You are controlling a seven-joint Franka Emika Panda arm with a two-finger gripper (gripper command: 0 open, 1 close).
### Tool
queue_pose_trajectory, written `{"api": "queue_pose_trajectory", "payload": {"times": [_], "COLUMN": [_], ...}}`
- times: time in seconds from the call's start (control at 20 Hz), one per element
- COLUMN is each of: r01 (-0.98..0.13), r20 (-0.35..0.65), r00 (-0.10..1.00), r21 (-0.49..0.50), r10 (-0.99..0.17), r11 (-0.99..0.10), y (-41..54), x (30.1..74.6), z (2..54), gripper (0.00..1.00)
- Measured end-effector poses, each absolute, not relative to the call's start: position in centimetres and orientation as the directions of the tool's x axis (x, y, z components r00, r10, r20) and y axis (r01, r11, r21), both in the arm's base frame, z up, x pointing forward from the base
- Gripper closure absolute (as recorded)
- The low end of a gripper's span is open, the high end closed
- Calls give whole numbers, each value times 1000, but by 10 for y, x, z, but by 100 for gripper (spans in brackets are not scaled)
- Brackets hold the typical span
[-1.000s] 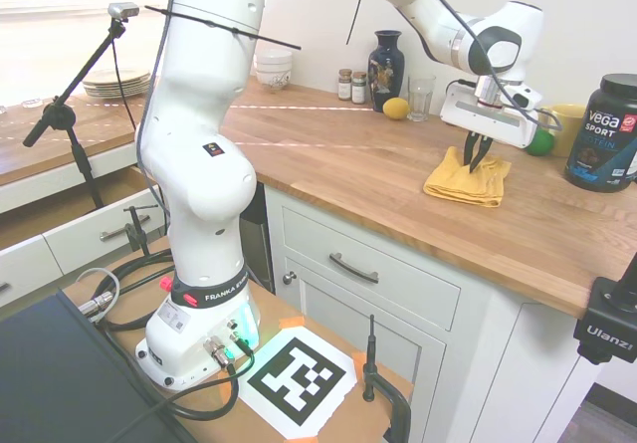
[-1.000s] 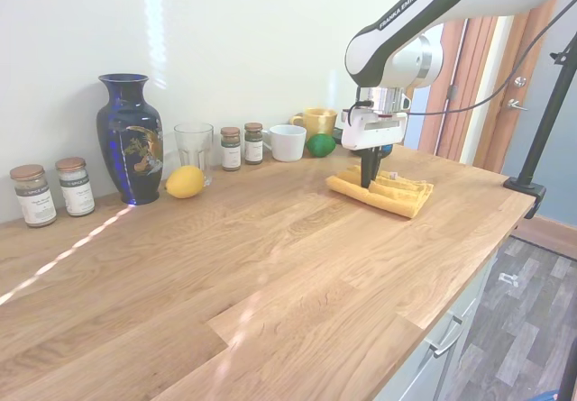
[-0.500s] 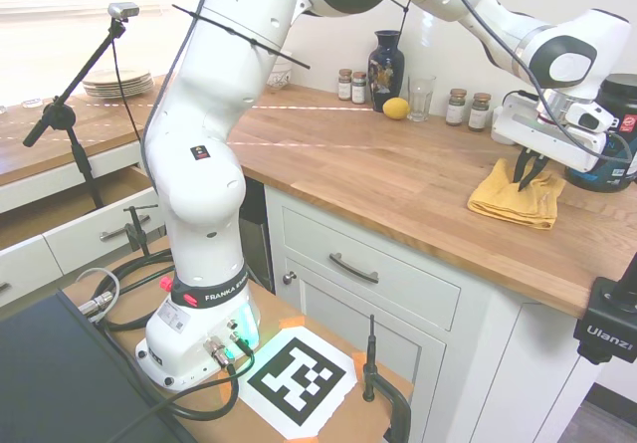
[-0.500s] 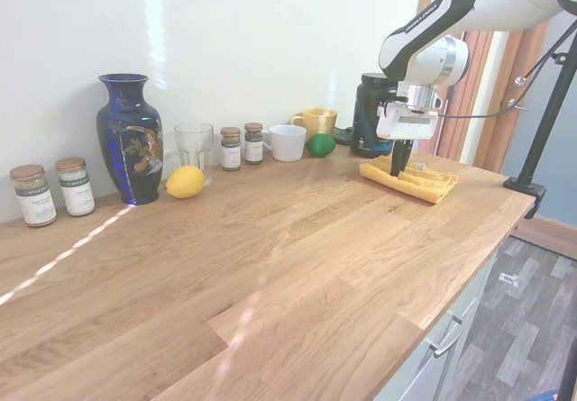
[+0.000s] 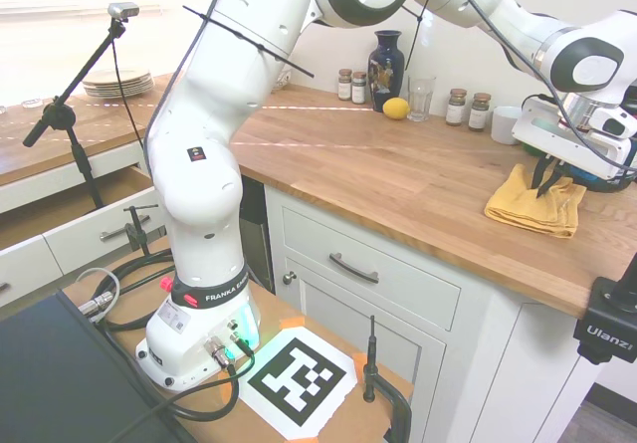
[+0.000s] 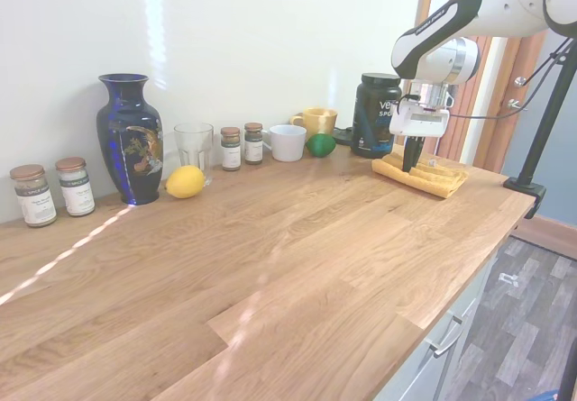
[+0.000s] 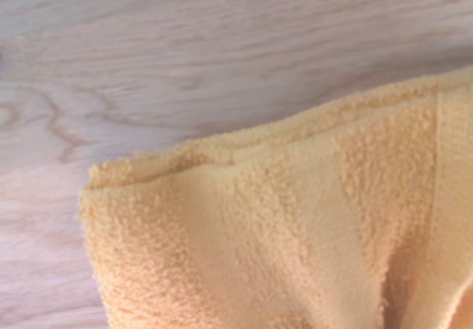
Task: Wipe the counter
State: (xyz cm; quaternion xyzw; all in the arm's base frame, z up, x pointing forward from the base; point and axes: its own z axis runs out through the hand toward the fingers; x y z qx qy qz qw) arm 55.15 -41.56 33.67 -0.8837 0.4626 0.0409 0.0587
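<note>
While the wrist view shows only terry folds of the yellow cloth (image 7: 295,233) lying on pale wood grain, the two exterior views give the layout. Nearest in the second exterior view, the butcher-block counter (image 6: 270,275) runs bare from about 6 o'clock up toward the wall. Further along it, at about 2 o'clock, the gripper (image 6: 414,159) points straight down with its fingers drawn nearly together, pinching a ridge of the cloth (image 6: 422,174) and pressing it against the wood near the counter's far end. In the first exterior view the gripper (image 5: 546,176) and cloth (image 5: 537,204) sit at about 3 o'clock, near the front edge.

Beyond the cloth, along the wall, stand a black Vega Sport tub (image 6: 377,115), a lime (image 6: 320,144), a yellow mug (image 6: 315,122), a white mug (image 6: 288,142), two small spice jars (image 6: 242,145), a drinking glass (image 6: 192,149), a lemon (image 6: 185,182), a dark blue vase (image 6: 131,140) and two more jars (image 6: 52,190).

The likely risks: the cloth lies close to the counter's end, so a further outward stroke could drag it over the edge; the pinch holds only a fold, so friction could pull the cloth free; a stroke toward the wall could knock the tub.
</note>
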Motion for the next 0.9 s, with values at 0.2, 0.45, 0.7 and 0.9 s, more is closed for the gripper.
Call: {"api": "queue_pose_trajectory", "payload": {"times": [0.2, 0.45, 0.7, 0.9], "r01": [-819, -805, -791, -796], "r20": [-122, -100, -78, -47], "r00": [574, 593, 612, 604], "r21": [-62, -60, -67, -83], "r10": [-810, -799, -787, -796], "r11": [-571, -590, -609, -600], "y": [-414, -397, -374, -371], "x": [553, 554, 548, 532], "z": [337, 340, 346, 361], "gripper": [0, 0, 0, 0]}}
